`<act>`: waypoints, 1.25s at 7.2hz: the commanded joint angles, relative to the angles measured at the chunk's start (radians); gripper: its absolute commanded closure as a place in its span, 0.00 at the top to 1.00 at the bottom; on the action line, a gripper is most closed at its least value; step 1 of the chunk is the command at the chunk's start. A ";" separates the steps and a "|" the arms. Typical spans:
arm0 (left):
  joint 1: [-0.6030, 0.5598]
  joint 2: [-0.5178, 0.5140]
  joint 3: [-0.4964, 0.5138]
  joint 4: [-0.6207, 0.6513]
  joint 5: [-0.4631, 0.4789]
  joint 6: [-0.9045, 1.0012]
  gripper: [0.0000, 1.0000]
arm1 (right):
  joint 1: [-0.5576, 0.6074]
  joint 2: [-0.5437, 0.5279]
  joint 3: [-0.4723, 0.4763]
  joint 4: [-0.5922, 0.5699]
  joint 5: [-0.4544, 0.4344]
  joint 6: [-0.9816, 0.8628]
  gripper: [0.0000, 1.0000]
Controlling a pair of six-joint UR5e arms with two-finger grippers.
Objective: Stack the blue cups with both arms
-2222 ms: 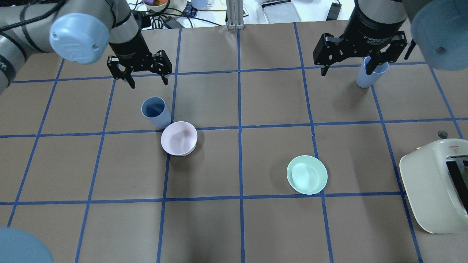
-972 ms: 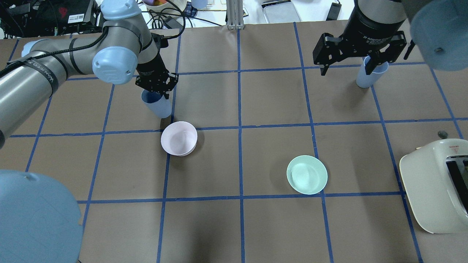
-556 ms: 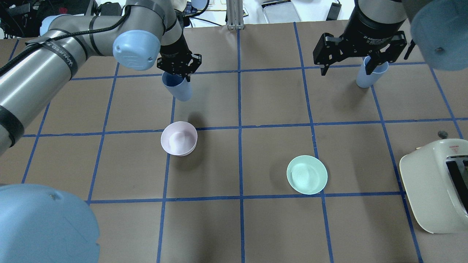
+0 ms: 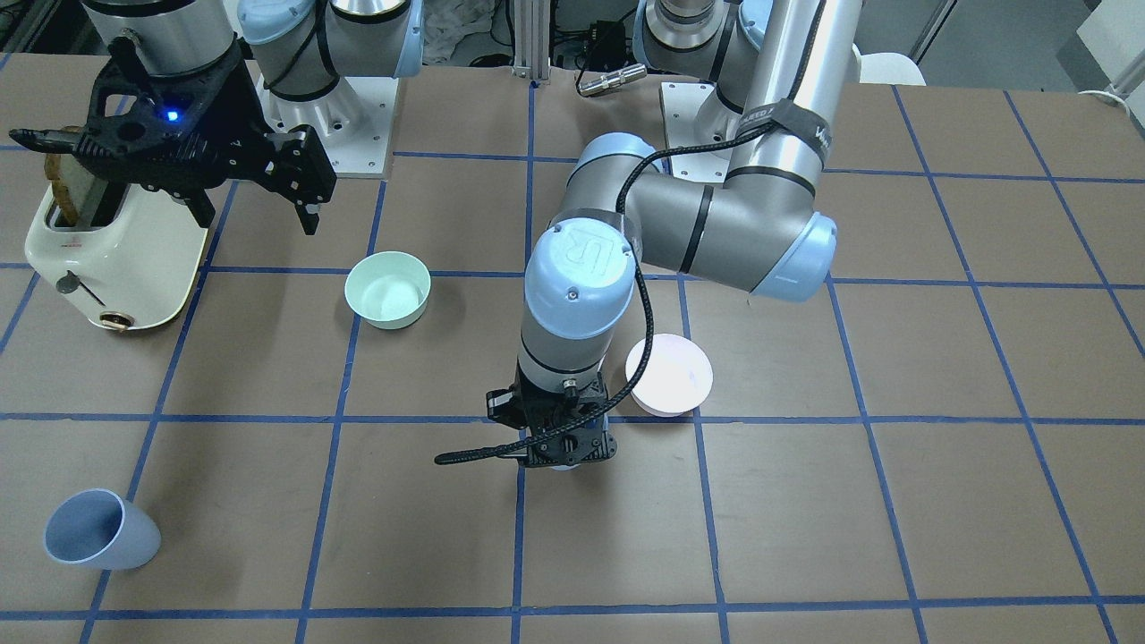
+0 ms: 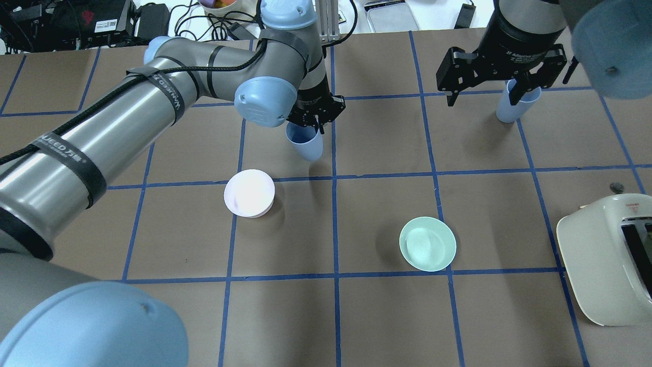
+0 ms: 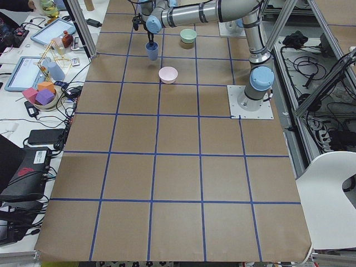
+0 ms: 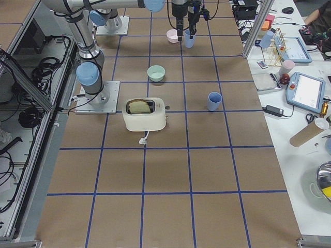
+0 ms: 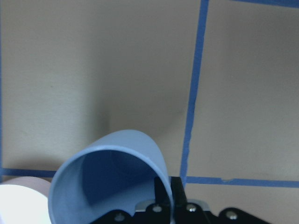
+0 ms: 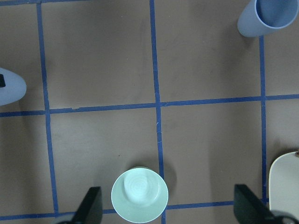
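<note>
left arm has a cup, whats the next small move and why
Probably carry the held cup toward the robot's right. The left gripper is shut on its rim with the cup off the table, while the other cup stands upright, well apart, by the open right gripper.

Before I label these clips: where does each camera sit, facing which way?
Front-facing: across table, faces robot; left arm.
Overhead: behind robot, looks down; right gripper.
Exterior left: left end; left arm nearer.
Exterior right: right end; right arm nearer.
Left wrist: down past its fingers and blue cup.
Right wrist: straight down; its fingertips, green bowl.
Shared: front-facing, overhead show pink bowl.
</note>
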 commanded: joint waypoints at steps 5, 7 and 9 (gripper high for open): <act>-0.048 -0.023 0.015 0.114 -0.001 -0.089 1.00 | 0.000 0.000 0.000 -0.002 0.000 0.000 1.00; -0.029 0.040 0.097 -0.070 0.004 -0.091 1.00 | 0.000 0.000 0.000 0.000 0.000 0.000 1.00; 0.059 0.136 0.160 -0.374 -0.009 -0.004 1.00 | 0.000 0.000 0.000 0.000 0.000 0.000 1.00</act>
